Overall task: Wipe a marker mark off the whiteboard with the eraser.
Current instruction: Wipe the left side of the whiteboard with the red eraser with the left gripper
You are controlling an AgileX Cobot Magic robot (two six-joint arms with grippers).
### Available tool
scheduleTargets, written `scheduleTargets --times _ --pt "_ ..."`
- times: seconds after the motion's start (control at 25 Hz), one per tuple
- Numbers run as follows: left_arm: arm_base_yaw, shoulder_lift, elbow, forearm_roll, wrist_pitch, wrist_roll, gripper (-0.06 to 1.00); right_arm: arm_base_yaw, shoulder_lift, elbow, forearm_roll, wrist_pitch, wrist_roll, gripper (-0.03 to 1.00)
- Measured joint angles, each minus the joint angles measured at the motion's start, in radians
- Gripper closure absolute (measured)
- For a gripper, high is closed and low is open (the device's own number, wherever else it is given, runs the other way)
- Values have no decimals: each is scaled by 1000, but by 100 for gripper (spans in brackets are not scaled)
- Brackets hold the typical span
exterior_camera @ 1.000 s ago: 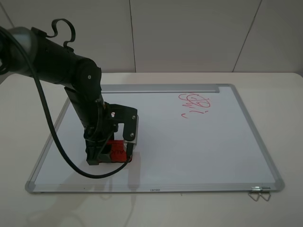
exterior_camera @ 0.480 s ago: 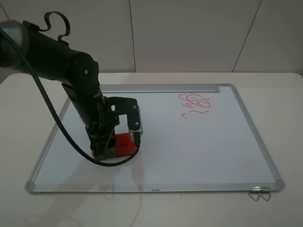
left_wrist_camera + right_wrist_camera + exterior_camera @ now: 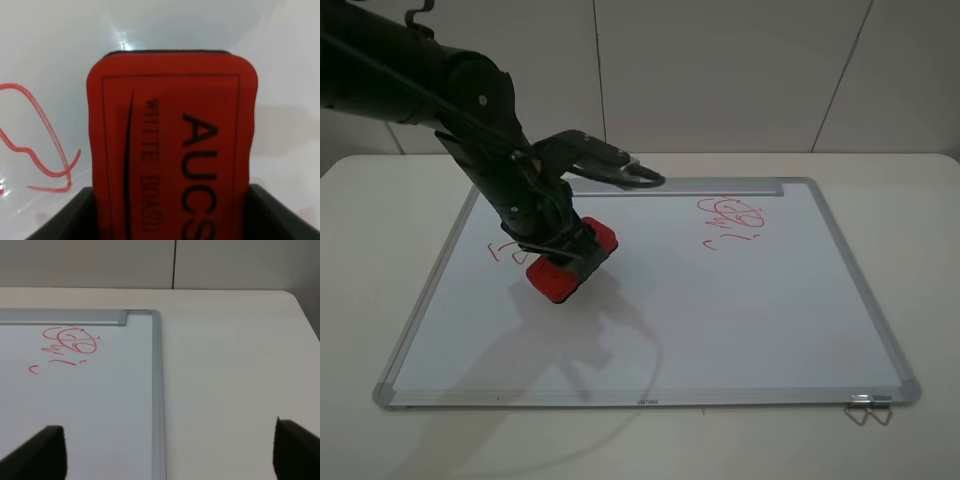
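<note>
Left claw (image 3: 566, 257) clamping eraser (image 3: 554, 281), long axis diagonal on whiteboard (image 3: 720, 320)

Eraser over the whiteboard's left half, mark right beside it!
The whiteboard (image 3: 720, 320) lies flat: silver frame, grey corner caps, tray strip along its far edge. The red eraser (image 3: 552, 281), with rounded corners and black AUCS lettering on top, has dark felt just peeking out at its tip. It sits slanted over the board's left half, and contact with the surface can't be made out. And there's the marker mark (image 3: 500, 250): thin red angular strokes, unwiped, just beside the eraser toward the board's left frame, partly hidden.
</note>
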Motion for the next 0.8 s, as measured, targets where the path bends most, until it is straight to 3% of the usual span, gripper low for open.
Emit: scheduleTargets --times 0.28,0.8 --pt "91 90 -3 0 21 -122 38 0 0 0 0 0 0 26" --pt "114 129 -49 -3 18 -86 38 0 0 0 0 0 0 26"
